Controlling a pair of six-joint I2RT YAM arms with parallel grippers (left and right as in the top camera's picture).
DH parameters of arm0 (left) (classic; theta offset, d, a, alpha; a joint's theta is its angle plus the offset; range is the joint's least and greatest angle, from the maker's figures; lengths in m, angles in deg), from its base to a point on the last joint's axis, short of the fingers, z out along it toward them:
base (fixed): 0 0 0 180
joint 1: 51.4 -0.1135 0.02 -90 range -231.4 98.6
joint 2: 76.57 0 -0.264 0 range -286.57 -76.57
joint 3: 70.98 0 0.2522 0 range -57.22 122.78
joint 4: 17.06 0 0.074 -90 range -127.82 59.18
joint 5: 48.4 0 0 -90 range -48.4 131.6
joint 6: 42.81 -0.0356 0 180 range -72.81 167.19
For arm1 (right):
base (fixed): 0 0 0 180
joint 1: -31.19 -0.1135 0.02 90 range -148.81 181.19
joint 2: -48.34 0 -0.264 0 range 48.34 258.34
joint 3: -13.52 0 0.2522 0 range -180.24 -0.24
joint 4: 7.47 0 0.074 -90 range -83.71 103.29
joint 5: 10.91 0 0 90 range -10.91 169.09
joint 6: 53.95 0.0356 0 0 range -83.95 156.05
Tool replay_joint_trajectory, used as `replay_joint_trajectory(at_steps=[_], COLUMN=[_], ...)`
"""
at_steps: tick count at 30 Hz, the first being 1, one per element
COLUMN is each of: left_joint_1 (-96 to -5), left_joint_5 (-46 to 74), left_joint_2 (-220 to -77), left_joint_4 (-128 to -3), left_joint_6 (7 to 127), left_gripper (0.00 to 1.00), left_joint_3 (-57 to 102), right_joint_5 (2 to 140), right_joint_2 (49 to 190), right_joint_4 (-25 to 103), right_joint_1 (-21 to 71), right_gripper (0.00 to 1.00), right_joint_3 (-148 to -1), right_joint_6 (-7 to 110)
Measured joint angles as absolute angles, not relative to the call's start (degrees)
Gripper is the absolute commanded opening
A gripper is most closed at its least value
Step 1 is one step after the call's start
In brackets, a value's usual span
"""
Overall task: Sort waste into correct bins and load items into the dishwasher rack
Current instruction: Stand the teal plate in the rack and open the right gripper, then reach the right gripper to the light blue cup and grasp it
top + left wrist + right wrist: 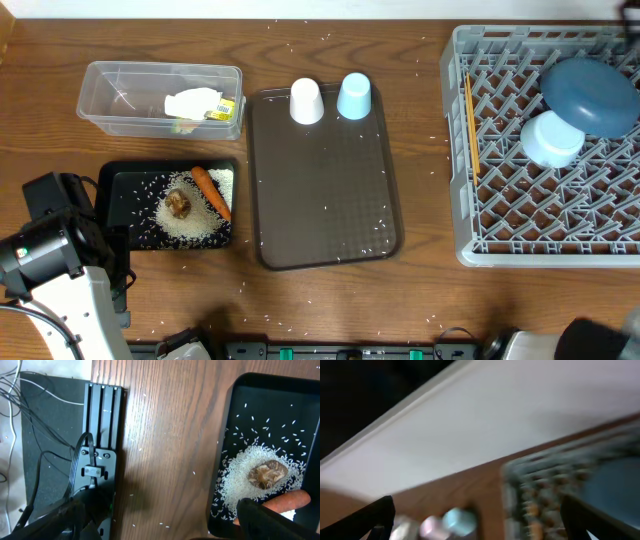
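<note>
The black tray (120, 185) holds white rice (195, 222), a brown food lump (179, 203) and an orange carrot (211, 191). The clear container (110, 85) holds the crumpled wrapper (200, 104). A white cup (306, 101) and a light-blue cup (354, 96) stand upside down on the brown serving tray (330, 200). The grey rack (540, 215) holds the blue plate (592, 95), the bowl (552, 139) and chopsticks (470, 120). My left gripper (165, 527) is open and empty beside the black tray (235, 420). My right gripper (480, 525) is open and empty, raised.
Loose rice grains lie scattered over the wooden table (420, 300) and the serving tray. A black rail (102, 425) with cables runs along the table's front edge. The right wrist view is blurred and shows the rack (555, 485) and the cups (460, 520).
</note>
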State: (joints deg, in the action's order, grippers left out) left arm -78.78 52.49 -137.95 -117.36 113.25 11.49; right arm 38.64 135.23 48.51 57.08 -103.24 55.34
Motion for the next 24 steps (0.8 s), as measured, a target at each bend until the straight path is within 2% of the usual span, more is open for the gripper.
replay_joint_trajectory(at_steps=[6,14,18,24], left_joint_1=[-78.78,-78.78,-78.78,-78.78], left_joint_5=[52.49,52.47,52.47,52.47], left_joint_2=[-137.95,-137.95,-137.95,-137.95], left_joint_4=[-117.34,-117.36,-117.36,-117.36], left_joint_6=[113.25,113.25,113.25,113.25], left_gripper=[0.98,0.98,0.98,0.98], left_joint_3=[11.49,11.49,11.49,11.49], right_joint_5=[38.71,61.27,73.33,81.37], right_joint_2=[134.03,146.82,158.38,171.14], right_joint_4=[49.82,49.49,47.61,44.62], right_joint_1=[40.14,14.55,7.77,6.2], right_gripper=[0.99,0.99,0.99,0.99], right_joint_3=[-103.24,-103.24,-103.26,-104.33], right_joint_6=[54.25,49.83,47.32,45.94])
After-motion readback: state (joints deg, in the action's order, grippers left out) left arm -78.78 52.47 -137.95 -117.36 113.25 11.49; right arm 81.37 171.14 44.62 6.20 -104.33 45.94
